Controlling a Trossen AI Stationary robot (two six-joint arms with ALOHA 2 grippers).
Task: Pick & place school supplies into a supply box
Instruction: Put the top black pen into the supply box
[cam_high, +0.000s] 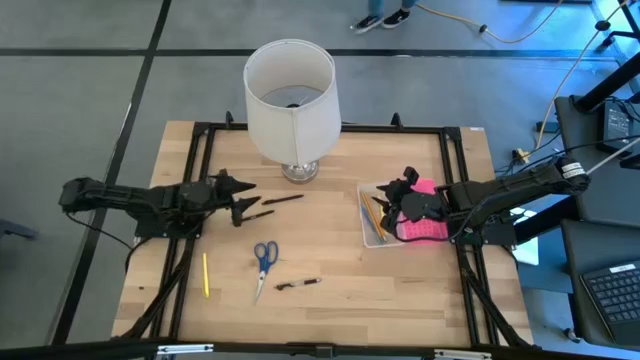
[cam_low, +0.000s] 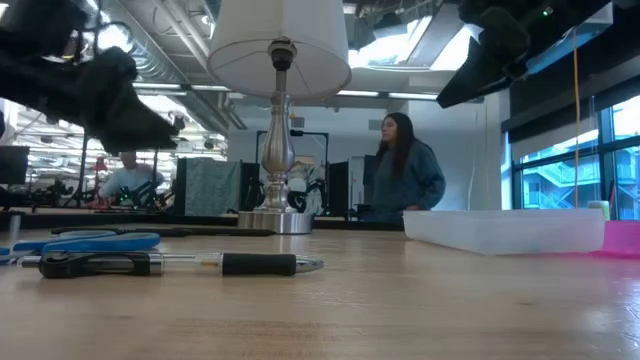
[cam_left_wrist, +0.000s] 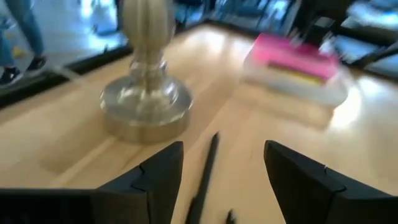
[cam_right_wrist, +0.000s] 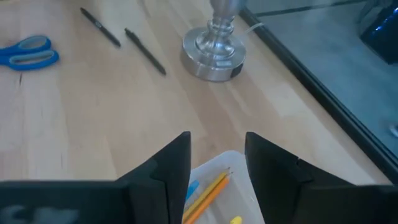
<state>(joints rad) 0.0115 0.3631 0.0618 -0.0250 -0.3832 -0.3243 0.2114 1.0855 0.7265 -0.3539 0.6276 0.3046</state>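
The supply box's clear tray (cam_high: 372, 232) sits at the table's right, its pink lid (cam_high: 421, 229) lying beside it. Yellow and orange pencils (cam_right_wrist: 209, 191) and a blue pen (cam_right_wrist: 191, 189) lie inside the tray. My right gripper (cam_high: 384, 200) hovers open above the tray (cam_right_wrist: 219, 163). My left gripper (cam_high: 245, 195) is open at the table's left, pointing at two dark pens (cam_high: 283, 199) (cam_high: 259, 213); one pen (cam_left_wrist: 207, 163) shows between its fingers, untouched. Blue-handled scissors (cam_high: 265, 257), a yellow pencil (cam_high: 206, 274) and another dark pen (cam_high: 298, 284) lie flat nearer the near edge.
A white lamp (cam_high: 291, 95) stands on a metal base (cam_high: 299, 171) at the far middle of the table, close to the two pens. A black frame (cam_high: 200, 135) borders the table top. People (cam_low: 404, 172) are in the room beyond the table.
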